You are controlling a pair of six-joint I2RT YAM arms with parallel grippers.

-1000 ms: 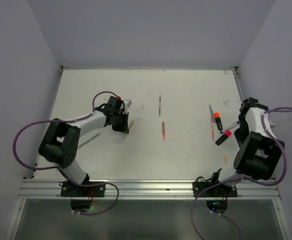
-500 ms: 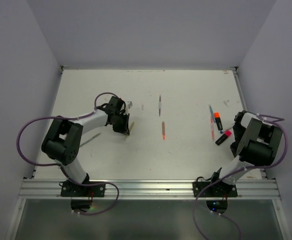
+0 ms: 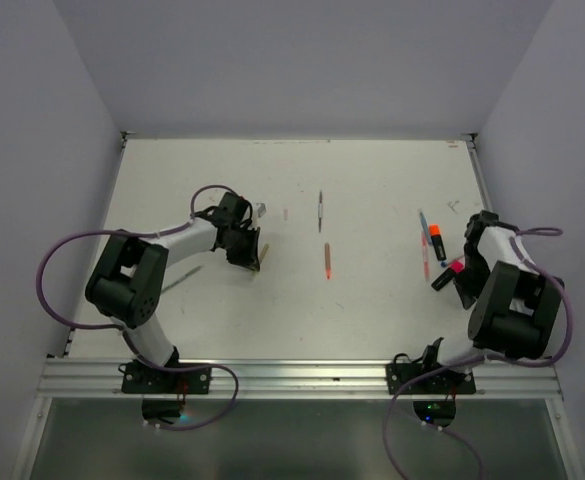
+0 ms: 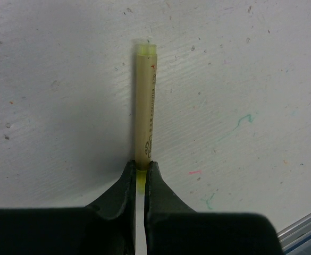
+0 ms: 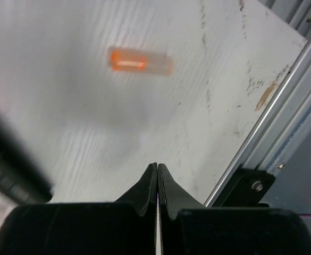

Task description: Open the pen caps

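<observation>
Yellow pen [image 4: 145, 103] clamped in my left gripper [image 4: 141, 178] – flat on white counter [image 4: 240, 64]. My right gripper [image 5: 157, 183] pressed together, holding nothing. Orange cap [image 5: 140, 61] lies loose on counter, ahead of it. Pink highlighter cap [image 3: 456, 266] near right arm.

left gripper [image 4: 140, 178] jaws pinch yellow pen [image 4: 145, 106] end | pen lies on scuffed white table [image 4: 251, 69]

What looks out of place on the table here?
A loose orange cap lies alone on the table near the right edge rail, apart from any pen. The table is marked with ink scribbles.
</observation>
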